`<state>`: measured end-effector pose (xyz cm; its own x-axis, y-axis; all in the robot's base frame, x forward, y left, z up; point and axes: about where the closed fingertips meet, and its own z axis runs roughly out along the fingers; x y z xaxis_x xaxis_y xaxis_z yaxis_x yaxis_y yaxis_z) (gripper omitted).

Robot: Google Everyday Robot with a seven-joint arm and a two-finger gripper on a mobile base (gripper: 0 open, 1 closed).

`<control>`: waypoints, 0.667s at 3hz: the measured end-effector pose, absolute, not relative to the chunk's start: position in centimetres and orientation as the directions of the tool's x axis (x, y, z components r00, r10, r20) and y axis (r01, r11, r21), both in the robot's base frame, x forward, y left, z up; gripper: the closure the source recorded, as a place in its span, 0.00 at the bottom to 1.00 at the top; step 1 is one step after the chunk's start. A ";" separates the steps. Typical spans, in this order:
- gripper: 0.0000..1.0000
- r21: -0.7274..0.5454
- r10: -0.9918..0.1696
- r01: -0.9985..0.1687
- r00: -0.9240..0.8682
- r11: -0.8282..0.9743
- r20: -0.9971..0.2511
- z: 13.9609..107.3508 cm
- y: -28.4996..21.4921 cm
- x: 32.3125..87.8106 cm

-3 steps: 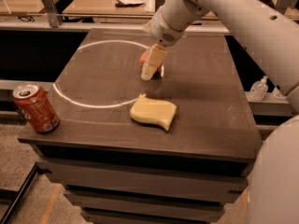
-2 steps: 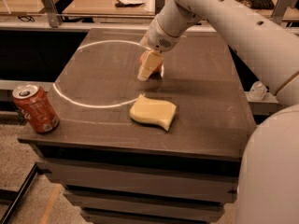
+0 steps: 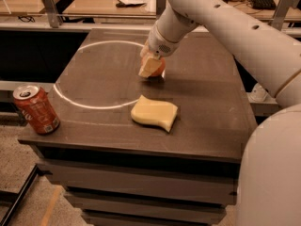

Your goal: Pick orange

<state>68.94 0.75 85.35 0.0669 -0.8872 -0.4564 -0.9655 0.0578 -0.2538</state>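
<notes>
Covering the orange (image 3: 160,69) from the upper left side is the end effector (image 3: 150,66).
The orange is low on the dark counter (image 3: 207,102), at the right edge of a white circle line (image 3: 89,103) that is drawn there. The end effector hides the left part of the orange; whether it already pinches the fruit, I cannot tell. A pale yellow sponge (image 3: 154,113) lies near the orange on the camera side, not touching it. A red soda can (image 3: 36,109) stands upright well apart from the orange, at the counter's front left corner.
</notes>
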 end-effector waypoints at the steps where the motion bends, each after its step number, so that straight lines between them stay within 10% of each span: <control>1: 0.96 -0.254 -0.887 -0.966 0.067 0.058 -0.457 85.4 0.8 68.9; 2: 1.00 -0.281 -0.824 -0.958 0.106 0.066 -0.557 88.6 -0.8 68.3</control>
